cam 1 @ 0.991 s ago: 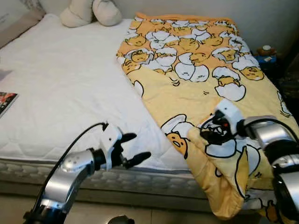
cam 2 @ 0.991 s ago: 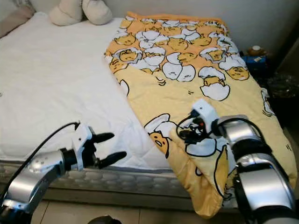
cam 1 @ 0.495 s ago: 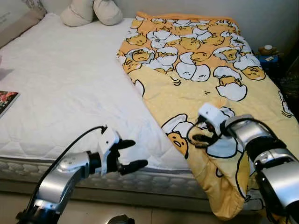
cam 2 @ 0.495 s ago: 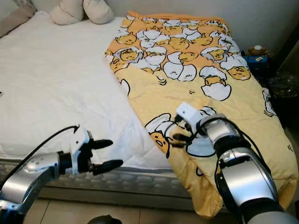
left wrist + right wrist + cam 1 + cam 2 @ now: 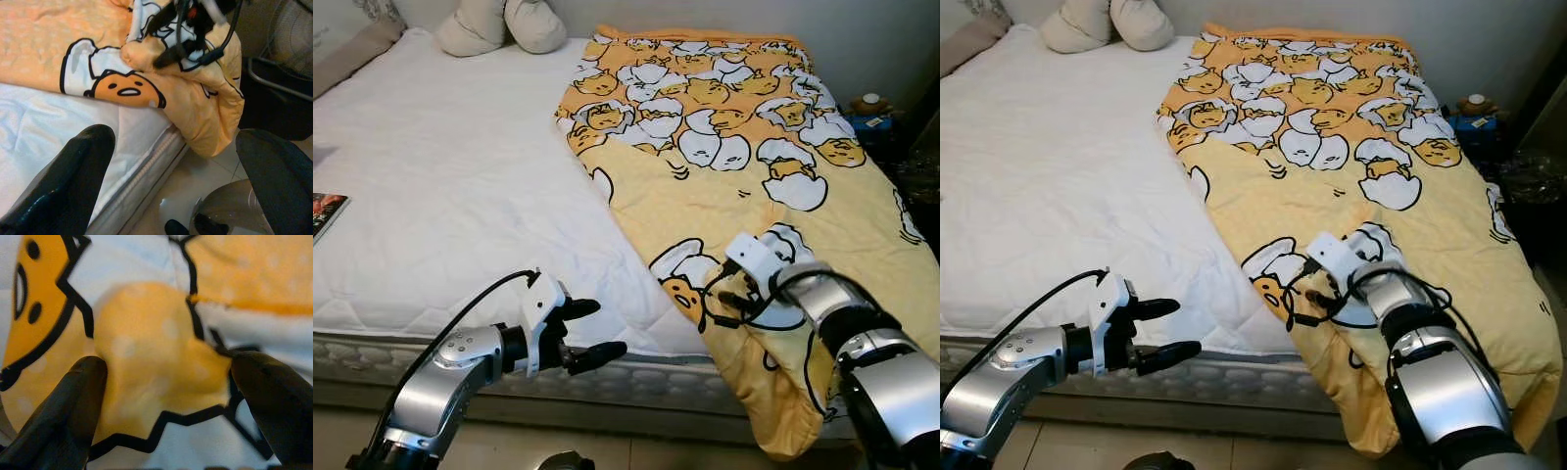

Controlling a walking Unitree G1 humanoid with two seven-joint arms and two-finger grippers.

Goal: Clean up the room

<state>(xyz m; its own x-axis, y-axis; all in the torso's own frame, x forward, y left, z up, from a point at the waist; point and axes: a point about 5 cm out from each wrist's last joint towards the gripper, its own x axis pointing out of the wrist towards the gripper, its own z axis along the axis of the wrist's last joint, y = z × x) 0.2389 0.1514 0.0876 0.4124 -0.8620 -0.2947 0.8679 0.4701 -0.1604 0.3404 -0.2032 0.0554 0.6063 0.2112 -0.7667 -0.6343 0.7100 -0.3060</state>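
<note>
The yellow cartoon-egg blanket covers the robot's right half of the bed, its near corner drooping over the mattress edge toward the floor. The right gripper presses into a raised fold near that corner; its wrist view shows the two fingers spread with a hump of fabric bulging between them, not yet pinched. If they close on so shallow a ridge, the cloth may slip free once pulled, or only the top layer may lift. The left gripper hovers with jaws apart just past the mattress edge, holding nothing, so a one-sided pull could drag the blanket askew or off the bed.
</note>
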